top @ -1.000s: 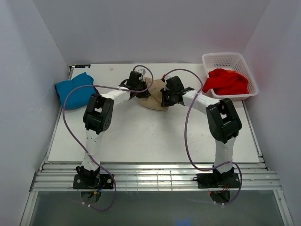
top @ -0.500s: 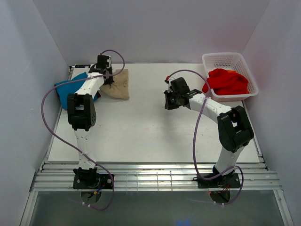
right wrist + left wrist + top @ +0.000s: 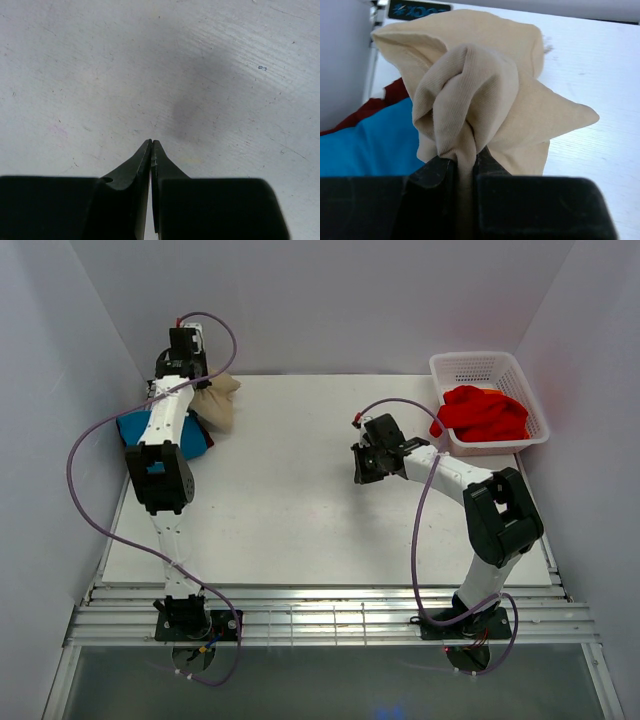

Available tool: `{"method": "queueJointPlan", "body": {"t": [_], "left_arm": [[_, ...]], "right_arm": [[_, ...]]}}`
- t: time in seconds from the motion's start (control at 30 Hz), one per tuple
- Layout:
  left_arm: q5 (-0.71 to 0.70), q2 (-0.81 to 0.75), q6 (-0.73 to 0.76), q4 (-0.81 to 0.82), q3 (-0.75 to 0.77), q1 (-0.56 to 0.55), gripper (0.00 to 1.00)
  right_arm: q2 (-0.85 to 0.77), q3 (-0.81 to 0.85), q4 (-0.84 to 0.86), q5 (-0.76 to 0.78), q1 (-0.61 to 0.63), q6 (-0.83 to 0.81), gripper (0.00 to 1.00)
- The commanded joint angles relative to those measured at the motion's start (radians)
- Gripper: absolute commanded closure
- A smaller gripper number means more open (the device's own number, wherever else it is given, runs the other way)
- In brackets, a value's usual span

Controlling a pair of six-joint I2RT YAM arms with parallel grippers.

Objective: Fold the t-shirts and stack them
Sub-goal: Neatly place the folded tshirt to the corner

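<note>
A white table (image 3: 300, 520) fills the workspace, its surface faintly scuffed and speckled with small marks. At the table's far right corner sits a white plastic lattice basket (image 3: 478, 368), set at a slight angle. A black label (image 3: 418, 9) with teal lettering lies at the table's far left corner. Ribbed metal rails (image 3: 330, 615) run along the table's near edge, and plain white walls (image 3: 330, 300) enclose its other sides.

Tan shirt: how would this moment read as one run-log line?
left gripper: shut on tan t-shirt, near teal t-shirt | right gripper: shut, empty, over table
</note>
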Motion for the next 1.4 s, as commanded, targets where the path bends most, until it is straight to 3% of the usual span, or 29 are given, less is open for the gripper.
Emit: {"method": "queueJointPlan", "body": {"t": [0.0, 0.27, 0.6, 0.97, 1.13, 1.37], "left_arm": [[-0.032, -0.070, 0.018, -0.006, 0.004, 0.095, 1.00], [0.059, -0.120, -0.042, 0.019, -0.002, 0.233, 1.00], [0.057, -0.219, -0.051, 0.029, -0.071, 0.246, 1.00], [-0.019, -0.404, -0.058, 0.101, -0.486, 0.279, 1.00], [0.022, -0.374, -0.074, 0.141, -0.528, 0.319, 1.00], [0.034, -0.219, -0.092, 0.152, -0.438, 0.355, 1.00]], "right_arm": [[-0.040, -0.020, 0.012, -0.021, 0.004, -0.019, 0.92], [-0.034, -0.045, 0.005, -0.032, 0.013, -0.021, 0.92], [-0.025, -0.019, 0.004, -0.034, 0.020, -0.017, 0.92], [-0.014, 0.001, 0.016, -0.047, 0.030, -0.008, 0.92], [-0.020, 0.000, 0.012, -0.052, 0.035, -0.011, 0.92], [-0.064, -0.049, 0.004, -0.026, 0.036, -0.014, 0.92]]}}
